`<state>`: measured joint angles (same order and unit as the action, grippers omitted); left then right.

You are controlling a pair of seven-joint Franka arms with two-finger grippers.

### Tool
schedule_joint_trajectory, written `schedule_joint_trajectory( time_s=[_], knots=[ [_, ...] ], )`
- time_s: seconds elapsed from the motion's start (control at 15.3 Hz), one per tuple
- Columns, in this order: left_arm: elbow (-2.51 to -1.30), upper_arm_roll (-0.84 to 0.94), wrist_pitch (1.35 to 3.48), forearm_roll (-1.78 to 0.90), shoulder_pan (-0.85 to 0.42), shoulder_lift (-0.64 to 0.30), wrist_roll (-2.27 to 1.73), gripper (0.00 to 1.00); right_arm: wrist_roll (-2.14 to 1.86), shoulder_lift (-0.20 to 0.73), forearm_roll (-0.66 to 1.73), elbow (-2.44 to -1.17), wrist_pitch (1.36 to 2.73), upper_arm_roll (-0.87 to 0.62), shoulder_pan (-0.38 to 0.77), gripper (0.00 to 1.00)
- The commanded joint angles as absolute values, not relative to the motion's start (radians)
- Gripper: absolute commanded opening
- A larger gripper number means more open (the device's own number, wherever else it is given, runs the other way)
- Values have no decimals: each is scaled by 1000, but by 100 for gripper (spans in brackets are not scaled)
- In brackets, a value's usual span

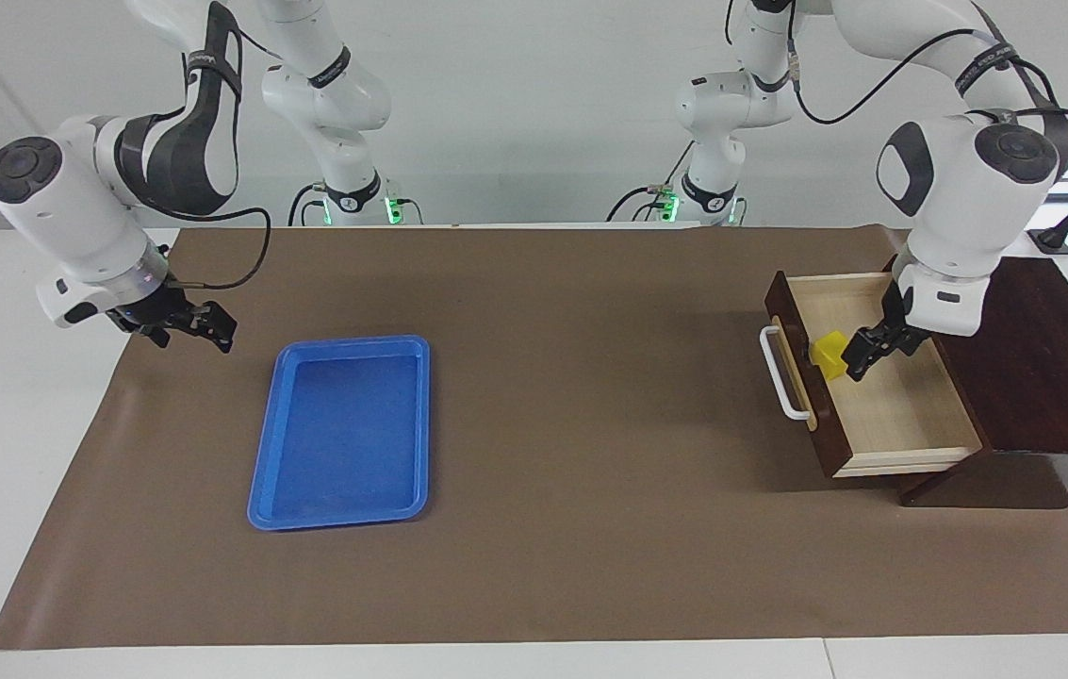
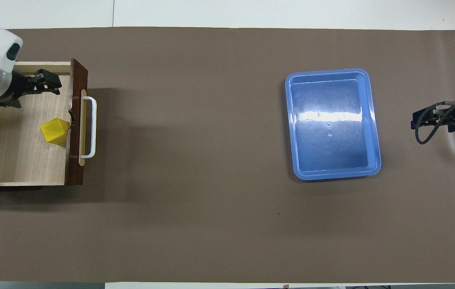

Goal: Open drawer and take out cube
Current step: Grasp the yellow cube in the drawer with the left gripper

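Note:
The drawer [image 1: 901, 410] [image 2: 22, 160] stands pulled out of its dark cabinet at the left arm's end of the table, its white handle [image 1: 779, 372] [image 2: 92, 126] free. The yellow cube [image 1: 829, 354] [image 2: 54, 130] lies inside, against the back of the drawer's front panel. My left gripper [image 1: 856, 366] [image 2: 55, 83] hangs open over the drawer's pale floor, close beside the cube, with nothing between its fingers. My right gripper [image 1: 208, 328] [image 2: 415, 120] waits open and raised at the right arm's end of the mat, beside the blue tray.
A blue plastic tray [image 1: 345, 434] [image 2: 331, 124] lies on the brown mat toward the right arm's end, with nothing in it. The dark wooden cabinet top [image 1: 1033, 349] rises beside the drawer. Bare brown mat [image 1: 571, 396] stretches between tray and drawer.

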<state>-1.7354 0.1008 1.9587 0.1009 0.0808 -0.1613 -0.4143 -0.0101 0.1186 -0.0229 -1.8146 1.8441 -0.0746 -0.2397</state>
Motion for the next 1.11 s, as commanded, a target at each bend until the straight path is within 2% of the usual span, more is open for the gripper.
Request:
schedule_joint_trajectory(
  time_s=[0.0, 0.39, 0.46, 0.52, 0.66, 0.79, 0.85, 1.05],
  knots=[
    [-1932, 109, 2116, 55, 92, -78, -469, 100, 47, 91, 32, -1856, 1838, -83, -242, 100],
    [-2008, 110, 2135, 54, 77, -69, -523, 100, 274, 61, 139, -1914, 1830, -84, -204, 100],
    [-2013, 112, 2129, 55, 77, -64, -523, 96, 306, 54, 158, -1927, 1830, -86, -192, 100],
    [-2010, 112, 2108, 55, 71, -63, -523, 86, 352, 49, 181, -1940, 1830, -84, -177, 100],
    [-2006, 112, 2095, 55, 71, -63, -522, 54, 470, 37, 236, -1965, 1830, -84, -166, 100],
    [-1955, 112, 2035, 57, 71, -77, -522, 7, 584, 31, 293, -1974, 1822, -84, -131, 100],
    [-1913, 113, 1982, 60, 71, -86, -520, 0, 657, 28, 326, -1977, 1821, -84, -114, 100],
    [-1765, 115, 1840, 61, 66, -113, -522, 0, 872, 25, 432, -1979, 1833, -84, -55, 99]
  ],
)
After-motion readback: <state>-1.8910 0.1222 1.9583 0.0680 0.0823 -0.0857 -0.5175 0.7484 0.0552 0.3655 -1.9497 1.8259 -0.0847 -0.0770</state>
